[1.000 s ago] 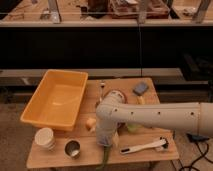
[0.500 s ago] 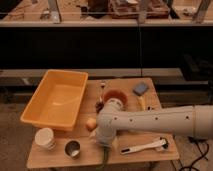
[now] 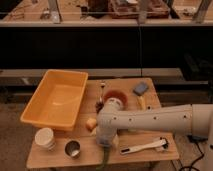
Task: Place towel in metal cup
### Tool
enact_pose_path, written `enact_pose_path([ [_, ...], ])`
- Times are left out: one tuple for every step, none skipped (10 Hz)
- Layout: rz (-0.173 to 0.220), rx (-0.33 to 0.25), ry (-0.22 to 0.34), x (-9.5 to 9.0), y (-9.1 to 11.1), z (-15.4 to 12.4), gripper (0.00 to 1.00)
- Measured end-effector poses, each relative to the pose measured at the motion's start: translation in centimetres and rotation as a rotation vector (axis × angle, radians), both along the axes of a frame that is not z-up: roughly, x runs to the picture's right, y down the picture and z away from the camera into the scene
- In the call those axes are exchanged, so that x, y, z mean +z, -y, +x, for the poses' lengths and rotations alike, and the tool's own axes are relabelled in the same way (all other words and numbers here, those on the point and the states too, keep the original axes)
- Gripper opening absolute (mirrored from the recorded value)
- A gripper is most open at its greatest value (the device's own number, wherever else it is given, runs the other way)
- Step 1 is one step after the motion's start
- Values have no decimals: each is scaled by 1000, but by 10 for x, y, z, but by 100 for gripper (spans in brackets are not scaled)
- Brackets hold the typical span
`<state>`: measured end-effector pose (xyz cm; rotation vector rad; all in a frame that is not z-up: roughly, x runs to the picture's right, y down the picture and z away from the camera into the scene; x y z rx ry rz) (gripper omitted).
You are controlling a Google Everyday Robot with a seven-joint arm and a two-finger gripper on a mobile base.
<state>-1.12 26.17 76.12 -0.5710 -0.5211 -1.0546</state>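
Note:
The metal cup (image 3: pixel 73 148) stands upright near the front left of the wooden table (image 3: pixel 150 135). My arm reaches in from the right, and my gripper (image 3: pixel 104 144) points down near the table's front edge, just right of the cup. It is open above a greenish towel (image 3: pixel 105 159), which lies in a narrow strip below it. The towel is beside the cup, not over it.
A white paper cup (image 3: pixel 45 138) stands left of the metal cup. A yellow bin (image 3: pixel 55 100) fills the table's left. A yellow block (image 3: pixel 91 123), a red bowl (image 3: pixel 117 95), a blue sponge (image 3: pixel 140 88) and a white brush (image 3: pixel 145 147) lie around the arm.
My arm has come down a little, with the gripper still open.

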Motion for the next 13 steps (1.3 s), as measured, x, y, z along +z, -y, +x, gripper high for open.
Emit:
enact_pose_path([
  [-1,-4,1,4,0,-1,75],
  [-2,-9,-1,7,0,-1,65],
  [-4,-12,-1,9,0,-1,54],
  [-5,-15,1,10,-1,-1,47],
  [-5,-19,3,10,0,-1,42],
  [-2,-23,3,9,1,-2,42],
  [1,-29,3,9,1,-2,42],
  [5,-32,1,9,2,-3,42],
  [10,-34,-6,7,4,-4,42],
  [13,-34,-18,7,6,-4,40],
  [15,-35,-30,6,7,-4,34],
  [21,-29,-36,5,11,-5,24],
  [27,-16,-37,0,18,-6,20],
])
